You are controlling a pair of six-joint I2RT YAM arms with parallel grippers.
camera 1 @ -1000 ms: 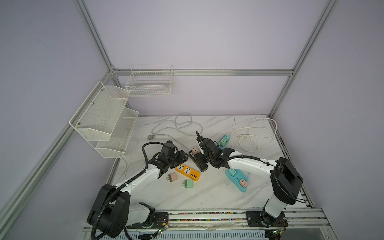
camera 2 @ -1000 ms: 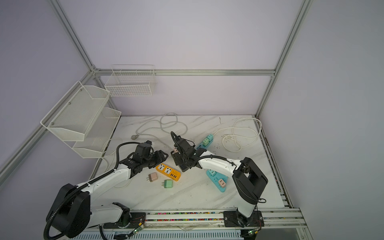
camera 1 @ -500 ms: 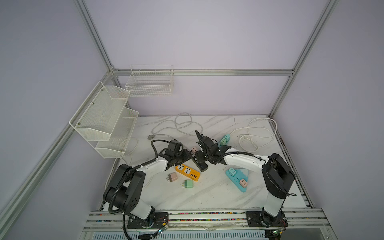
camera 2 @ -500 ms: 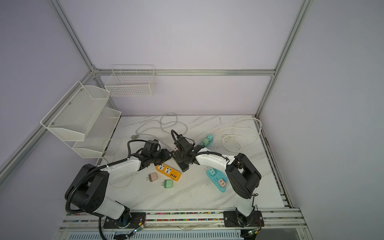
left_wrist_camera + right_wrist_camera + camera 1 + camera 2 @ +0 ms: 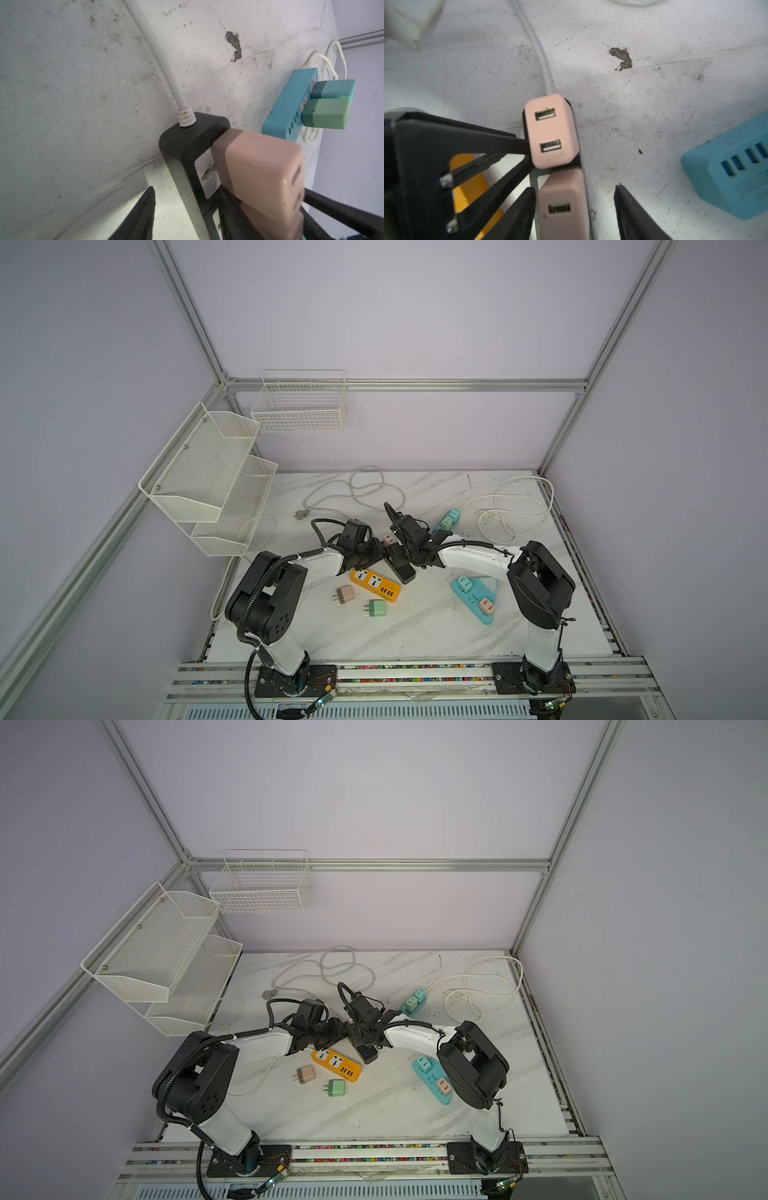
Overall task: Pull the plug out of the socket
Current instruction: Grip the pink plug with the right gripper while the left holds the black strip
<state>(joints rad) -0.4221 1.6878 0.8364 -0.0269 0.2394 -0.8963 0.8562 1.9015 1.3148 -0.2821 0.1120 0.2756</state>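
Over the strip (image 5: 176,149), the right gripper (image 5: 576,188) straddles the second plug (image 5: 560,197), jaws apart. The left gripper (image 5: 376,551), also apart (one finger (image 5: 508,143) touches the cord-end plug (image 5: 550,131)), should pin the strip first. Then pull straight.

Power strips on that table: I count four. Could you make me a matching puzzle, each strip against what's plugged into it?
Strips:
1. black power strip
2. orange power strip
3. far blue power strip
4. near blue power strip

Plugged in:
A. a turquoise adapter and a lone pink adapter
B. nothing
C. two pink adapters
D. two greenish adapters

Pairs: 1-C, 2-B, 3-D, 4-A
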